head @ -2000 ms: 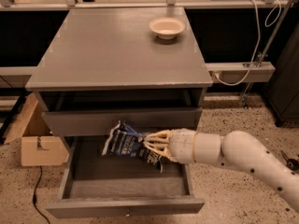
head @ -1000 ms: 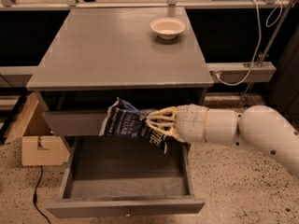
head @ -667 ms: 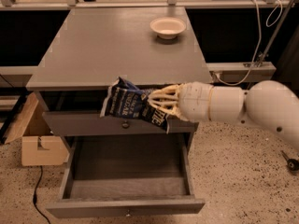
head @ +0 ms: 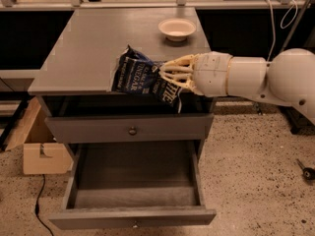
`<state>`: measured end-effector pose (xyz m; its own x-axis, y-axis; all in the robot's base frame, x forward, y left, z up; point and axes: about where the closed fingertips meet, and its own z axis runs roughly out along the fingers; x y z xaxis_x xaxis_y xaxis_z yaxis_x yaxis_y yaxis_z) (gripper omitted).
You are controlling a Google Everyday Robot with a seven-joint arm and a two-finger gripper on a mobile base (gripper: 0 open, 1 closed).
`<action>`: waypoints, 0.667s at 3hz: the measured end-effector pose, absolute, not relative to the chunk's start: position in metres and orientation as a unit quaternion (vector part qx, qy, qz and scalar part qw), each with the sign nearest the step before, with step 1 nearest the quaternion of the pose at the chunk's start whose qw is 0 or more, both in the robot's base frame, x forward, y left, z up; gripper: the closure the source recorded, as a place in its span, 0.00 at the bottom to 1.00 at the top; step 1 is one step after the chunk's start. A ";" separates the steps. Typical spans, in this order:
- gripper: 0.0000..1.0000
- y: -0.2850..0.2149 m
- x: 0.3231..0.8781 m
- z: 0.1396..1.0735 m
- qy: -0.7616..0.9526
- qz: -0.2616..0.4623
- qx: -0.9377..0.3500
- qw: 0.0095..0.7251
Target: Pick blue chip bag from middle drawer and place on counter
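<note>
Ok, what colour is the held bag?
Dark blue, white lettering, camera view. The gripper holds the blue chip bag at the front edge of the counter.

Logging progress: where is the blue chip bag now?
In the camera view, the gripper holds the blue chip bag over the counter's front edge, above the closed middle drawer, in front of the white bowl.

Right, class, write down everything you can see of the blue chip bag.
The blue chip bag is crinkled dark-blue foil with white lettering, tipped sideways over the counter's front edge, above the closed middle drawer. The gripper, reaching in from the picture's right, is shut on that end. Whether it rests on the counter cannot be told.
</note>
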<state>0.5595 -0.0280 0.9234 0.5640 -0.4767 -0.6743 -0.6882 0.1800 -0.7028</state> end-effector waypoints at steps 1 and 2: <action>1.00 -0.025 0.582 0.931 0.464 0.077 -0.645 0.602; 1.00 -0.021 0.638 0.953 0.473 0.053 -0.653 0.589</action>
<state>0.6385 -0.0208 0.9531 0.5479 -0.5550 -0.6259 -0.6797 0.1409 -0.7198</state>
